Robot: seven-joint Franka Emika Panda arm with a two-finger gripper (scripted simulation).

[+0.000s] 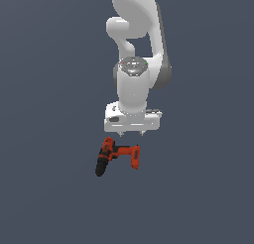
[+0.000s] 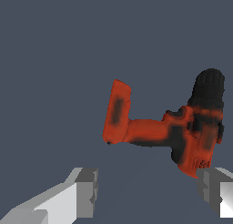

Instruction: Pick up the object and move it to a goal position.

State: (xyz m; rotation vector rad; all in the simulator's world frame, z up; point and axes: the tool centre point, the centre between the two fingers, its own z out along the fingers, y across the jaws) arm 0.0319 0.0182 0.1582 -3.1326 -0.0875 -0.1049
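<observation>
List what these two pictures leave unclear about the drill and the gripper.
- Exterior view: the gripper fingers are mostly hidden under the hand; only tiny tips show above the drill.
- Wrist view: both fingers are cut off by the frame edges.
- Neither view settles the height between the fingers and the drill.
- No goal marker shows.

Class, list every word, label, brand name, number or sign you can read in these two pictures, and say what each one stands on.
None: no readable text appears in either view.
Drill: orange-red and black patches only, no lettering or brand mark.
Gripper and the arm: plain white and grey, no labels; the small dark spots on the wrist cap are too blurred to read as anything.
Background: plain grey-blue, no signs.
</observation>
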